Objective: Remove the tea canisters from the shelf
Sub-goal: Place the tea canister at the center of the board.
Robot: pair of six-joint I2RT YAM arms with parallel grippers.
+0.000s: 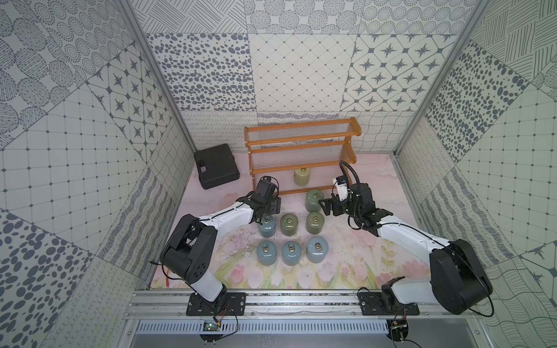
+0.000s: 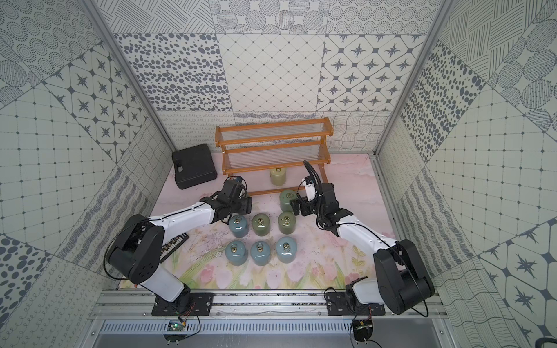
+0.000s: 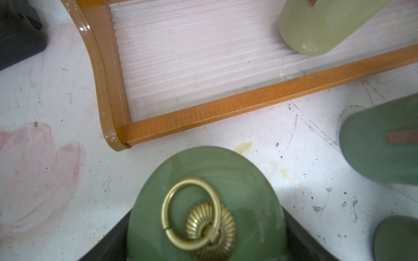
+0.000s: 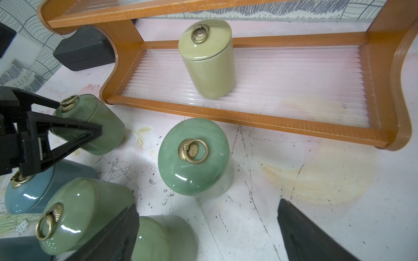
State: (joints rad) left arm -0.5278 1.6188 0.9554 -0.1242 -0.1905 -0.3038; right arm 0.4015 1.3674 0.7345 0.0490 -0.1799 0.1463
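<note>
Right wrist view, and the shelf [image 4: 248,119] dominates the back. Its two upper tiers are bare in both top views, and the only jar on it is the pale canister [image 4: 208,61], upright in the middle of the lowest tier. Out on the table [image 4: 294,171] stand the rest, clear of the rack, with a block of blue-grey canisters [image 1: 291,252] and olive canisters [image 1: 289,224] towards the front. The left gripper [image 3: 203,244] is clamped round a green canister [image 3: 203,180], jaws pressed to both flanks, just in front of the shelf's corner; whether its base rests on the table I cannot tell. The right gripper [image 1: 325,207] has its jaws spread wide with nothing between them, and a loose green canister [image 4: 194,158] stands just ahead, squarely between it and the pale one. There's the danger, I'd say: go straight in and a finger clips that glossy jar and topples it into its neighbours. The tier above also crowds any grab from overhead, and the small ring-knob [image 4: 199,34] offers no sure hold.
</note>
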